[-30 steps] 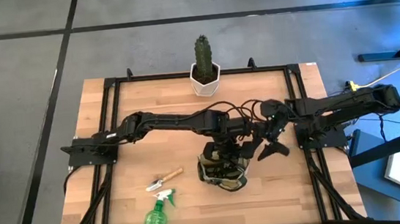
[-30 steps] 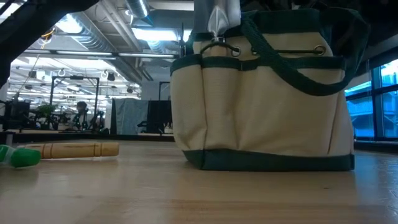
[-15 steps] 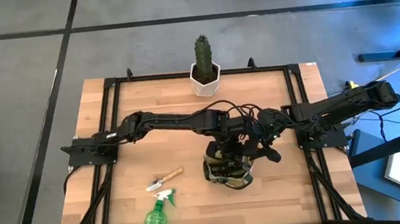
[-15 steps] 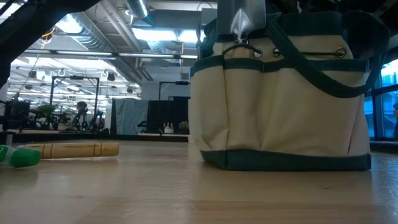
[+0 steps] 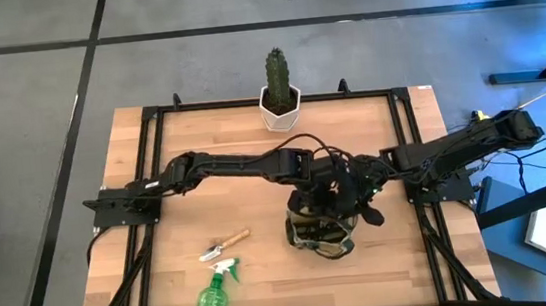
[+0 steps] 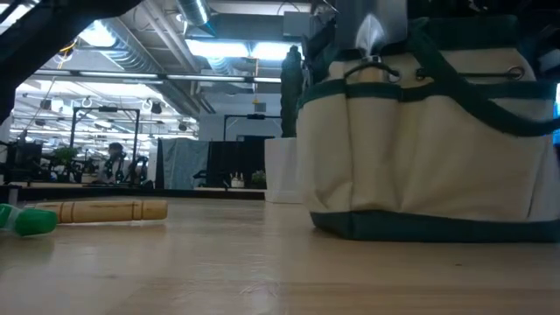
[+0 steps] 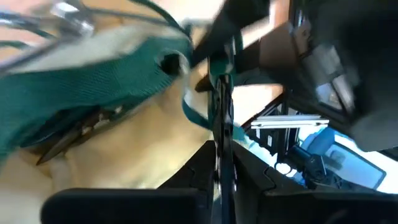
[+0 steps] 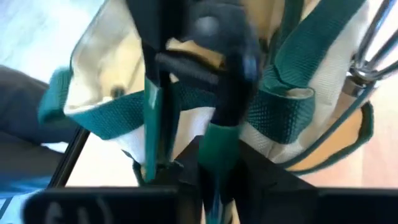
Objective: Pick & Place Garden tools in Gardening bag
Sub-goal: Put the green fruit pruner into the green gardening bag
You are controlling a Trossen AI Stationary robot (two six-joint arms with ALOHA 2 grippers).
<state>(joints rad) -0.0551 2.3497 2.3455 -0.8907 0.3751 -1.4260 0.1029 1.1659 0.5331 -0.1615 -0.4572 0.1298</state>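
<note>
The tan and green gardening bag (image 5: pixel 323 233) stands on its base right of the table's middle; in the low view the bag (image 6: pixel 420 157) fills the right half, with a silver tool tip (image 6: pixel 372 33) sticking up from a side pocket. My left gripper (image 5: pixel 325 196) is over the bag's far rim, shut on green webbing. My right gripper (image 5: pixel 361 203) is at the bag's right side, closing on a green strap. A wooden-handled trowel (image 5: pixel 225 244) and a green spray bottle (image 5: pixel 214 291) lie left of the bag. My left gripper pinches a thin strip of green webbing (image 7: pixel 219 118) at the bag's top between its two fingers (image 7: pixel 200 169), coming from above. The bag stands with its base on the table. My right gripper has a green webbing strap (image 8: pixel 217 142) of the bag between its two fingers, coming from the table's right side. The strap runs along the fingers, away from the wrist, toward the bag's rim. How far back it reaches I cannot tell.
A cactus in a white pot (image 5: pixel 279 92) stands at the middle of the far edge, also visible behind the bag as a white pot (image 6: pixel 282 171). Bare wood lies along the near edge and at the far left. Black frame rails (image 5: pixel 145 175) border the tabletop.
The bag has slid along the table toward the right edge, staying upright, with my left gripper going along at its rim. My right gripper has come down at the bag; its fingers, spread a second ago, now stand close together at the strap.
</note>
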